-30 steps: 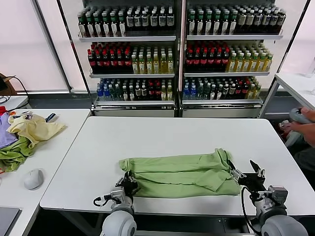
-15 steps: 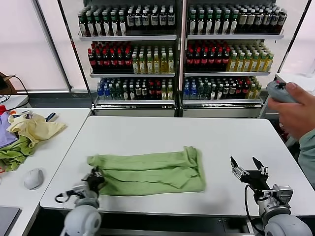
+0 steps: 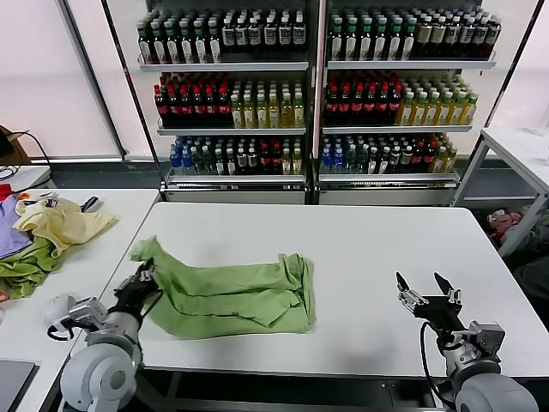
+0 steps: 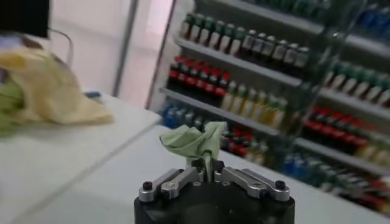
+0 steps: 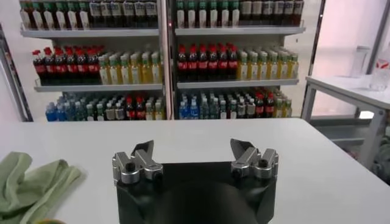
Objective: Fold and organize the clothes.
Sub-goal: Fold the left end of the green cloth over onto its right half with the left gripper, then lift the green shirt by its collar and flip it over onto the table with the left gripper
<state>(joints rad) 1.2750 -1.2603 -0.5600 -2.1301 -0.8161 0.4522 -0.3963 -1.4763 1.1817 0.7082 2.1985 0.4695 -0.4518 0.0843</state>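
Observation:
The sage-green T-shirt (image 3: 232, 293) lies folded into a long band on the white table (image 3: 360, 240), toward its left front. My left gripper (image 3: 141, 279) is shut on the shirt's left end and holds that end raised at the table's left edge. In the left wrist view a bunch of green cloth (image 4: 196, 141) sticks up from between the closed fingers. My right gripper (image 3: 425, 290) is open and empty above the table's front right, well clear of the shirt. The right wrist view shows its spread fingers (image 5: 139, 159) and the shirt's edge (image 5: 33, 182) off to one side.
A side table on the left carries a pale yellow garment (image 3: 58, 223), a darker green one (image 3: 21, 268), a purple one and a computer mouse (image 3: 55, 307). Shelves of bottles (image 3: 309, 86) stand behind. Another white table (image 3: 515, 150) is at the right.
My left gripper has dragged the shirt leftward across the table, to its left edge. My right gripper has stayed open at the front right. The person's hand is gone.

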